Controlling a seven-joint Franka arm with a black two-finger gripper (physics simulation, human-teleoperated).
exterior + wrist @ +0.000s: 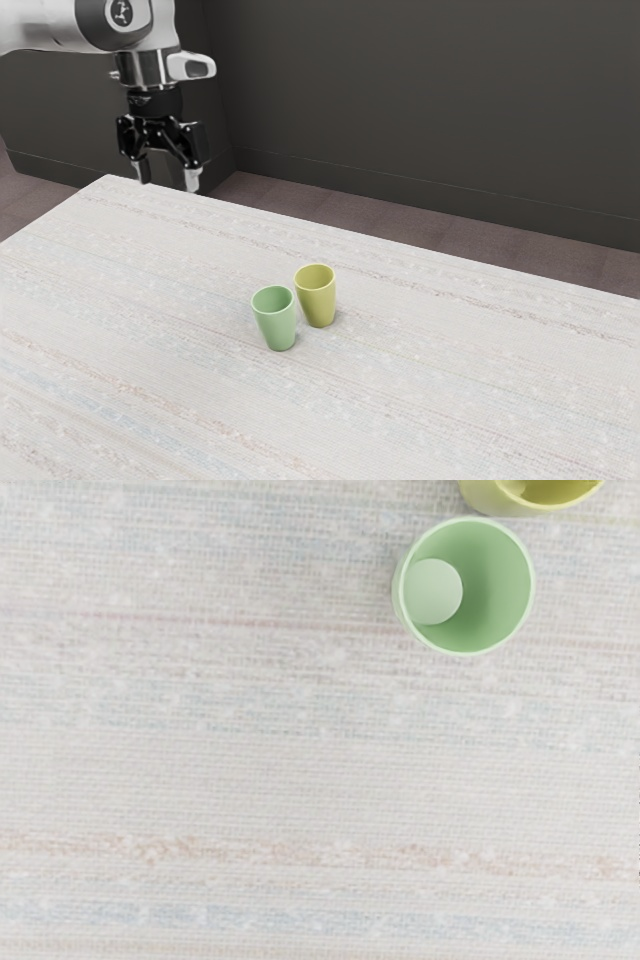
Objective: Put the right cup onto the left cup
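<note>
- Yellow cup [318,303] is taken as the right cup by the exterior view's sides, though the reference is uncertain; it is seen on the table [450,400], just beside the green cup [277,328].
- Handling is judged light, stiff, smooth, perhaps slippery or brittle; opposite walls are best gripped near the rim, with the neighbour avoided.
- Mouth is pointed up; long axis is set upright.
- Gripper [168,178]: fingers are spread apart, nothing is clamped.
</note>
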